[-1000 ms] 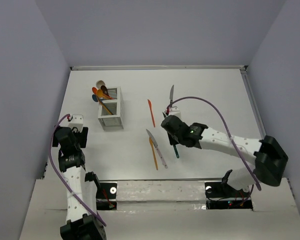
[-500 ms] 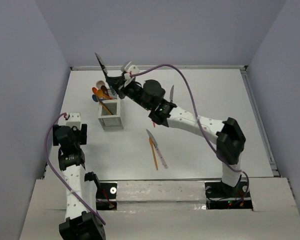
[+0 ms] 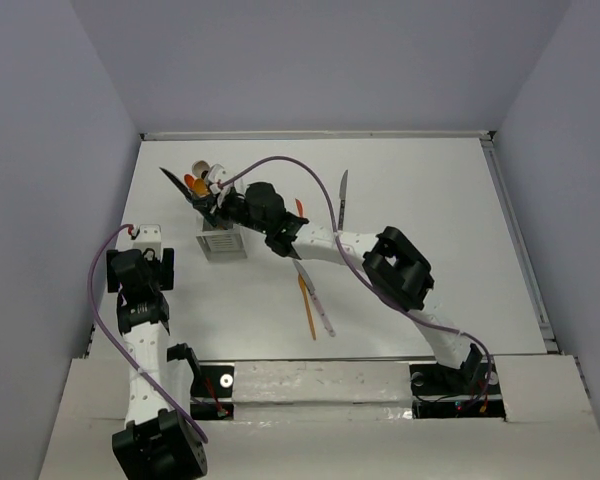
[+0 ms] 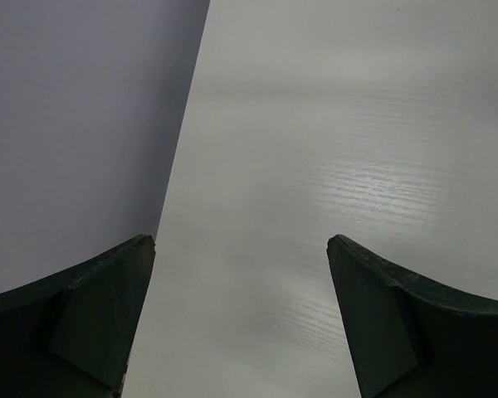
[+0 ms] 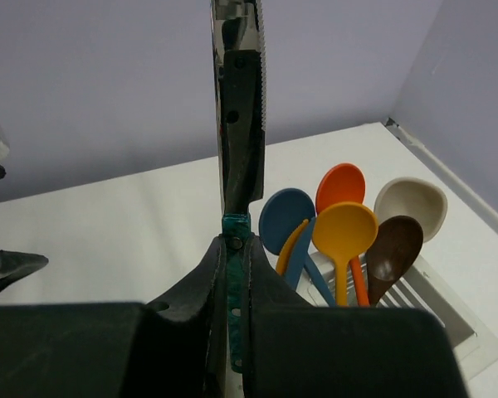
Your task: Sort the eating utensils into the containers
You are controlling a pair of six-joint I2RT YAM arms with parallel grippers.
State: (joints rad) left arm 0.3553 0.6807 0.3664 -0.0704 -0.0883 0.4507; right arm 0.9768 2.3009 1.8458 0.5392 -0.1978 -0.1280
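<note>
place: robot lab test cell | evidence: bare white desk [image 3: 430,200] boxed by plain lilac-grey walls [image 3: 320,60] | cabled arms [image 3: 140,320] bolted on

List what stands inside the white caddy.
At least five spoons stand in one end of the caddy: blue, orange, yellow, beige and brown. Their lower handles are hidden, and the right claw with its knife blocks much of the other compartments.

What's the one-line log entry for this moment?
right gripper: shut on teal-handled knife, blade up | place: near spoons in caddy | left gripper: open, empty | table: knives unsorted
</note>
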